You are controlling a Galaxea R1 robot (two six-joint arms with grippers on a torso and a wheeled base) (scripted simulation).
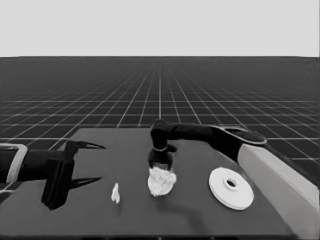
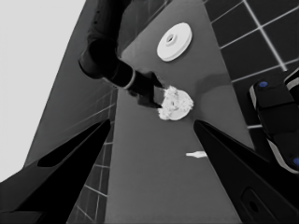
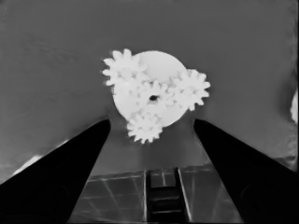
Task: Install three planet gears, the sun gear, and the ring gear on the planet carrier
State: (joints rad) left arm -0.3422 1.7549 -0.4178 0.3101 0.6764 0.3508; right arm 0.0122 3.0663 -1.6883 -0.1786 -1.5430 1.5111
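The smaller round part (image 3: 161,63) lies mid-table (image 1: 161,182) with four small gears meshed on top. Three gears (image 3: 122,70) (image 3: 192,88) (image 3: 145,128) ring a centre gear (image 3: 152,97). My right gripper (image 1: 161,161) hangs just above and behind this stack, and in its wrist view the right gripper (image 3: 152,122) is open, its fingers standing either side of the gears with nothing between them. The larger round part (image 1: 231,187) lies flat to the right, apart from the stack. My left gripper (image 1: 102,163) waits open over the table's left end.
A thin white piece (image 1: 115,193) lies on the table between the left gripper and the gear stack. The right arm's pale forearm (image 1: 280,180) crosses the lower right corner. Dark machinery with blue lights (image 2: 275,121) shows past the table's edge.
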